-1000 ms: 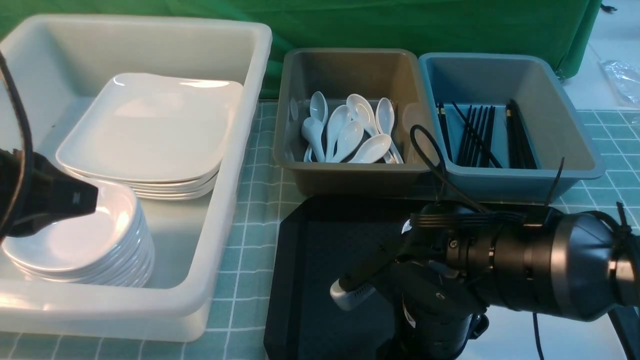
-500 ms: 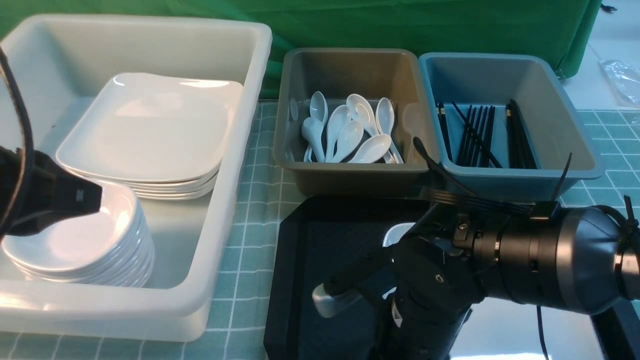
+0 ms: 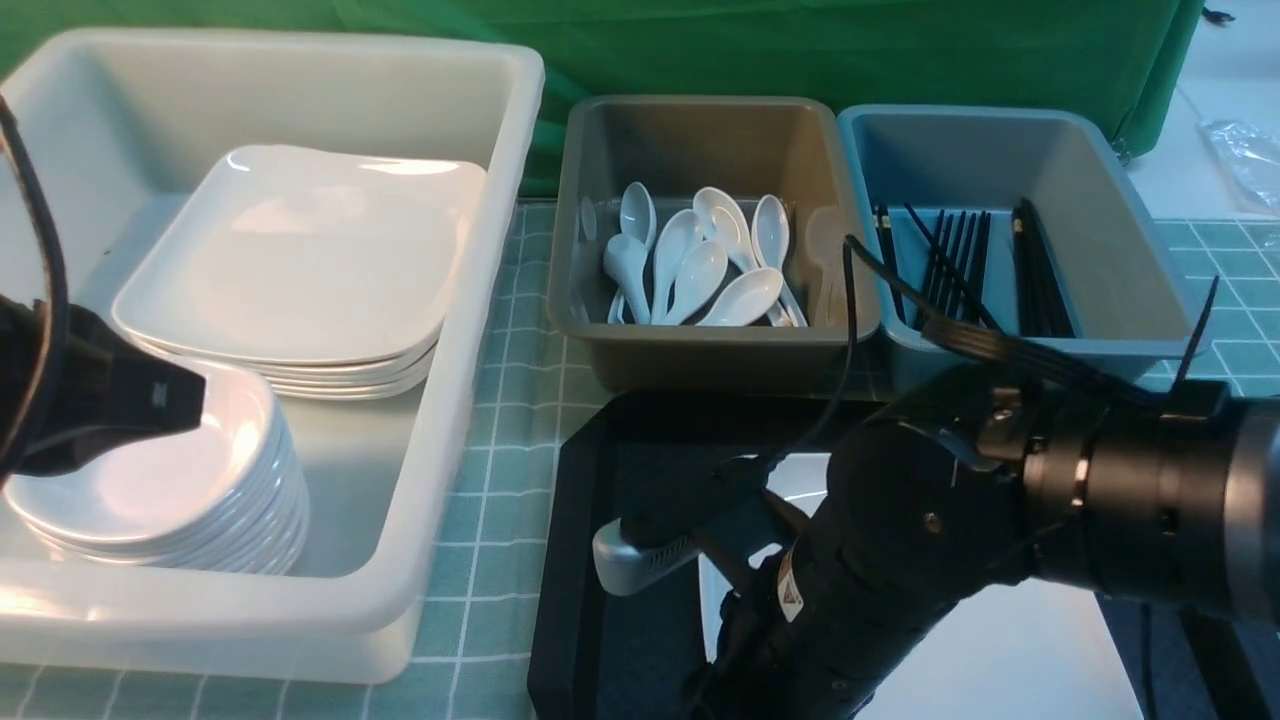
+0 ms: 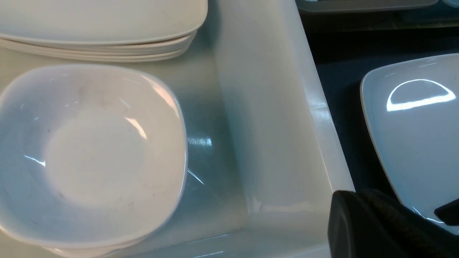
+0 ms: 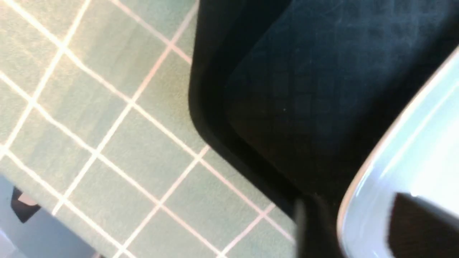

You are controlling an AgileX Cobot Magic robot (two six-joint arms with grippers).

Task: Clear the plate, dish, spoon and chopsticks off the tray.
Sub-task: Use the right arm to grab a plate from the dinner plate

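The large white plate (image 3: 1000, 660) lies on the black tray (image 3: 600, 450), mostly under my right arm (image 3: 950, 530). In the right wrist view my right gripper (image 5: 355, 208) straddles the plate's rim (image 5: 373, 172) near the tray's clipped corner (image 5: 229, 143), one finger outside and one inside, and is opening. My left gripper (image 3: 150, 400) hovers over a stack of small white bowls (image 3: 150, 490); its dark fingers (image 4: 376, 225) show blurred, so I cannot tell their state. No spoon or chopsticks show on the visible part of the tray.
A big white tub (image 3: 480, 300) on the left holds the bowls and a stack of white plates (image 3: 300, 260). A grey tub (image 3: 600, 340) holds several white spoons (image 3: 700, 265). A blue tub (image 3: 1130, 250) holds black chopsticks (image 3: 950, 270). A green checked cloth (image 3: 500, 420) covers the table.
My right arm has swung left and nearer over the tray. The plate's right edge has shifted left with it. The left arm has barely moved.
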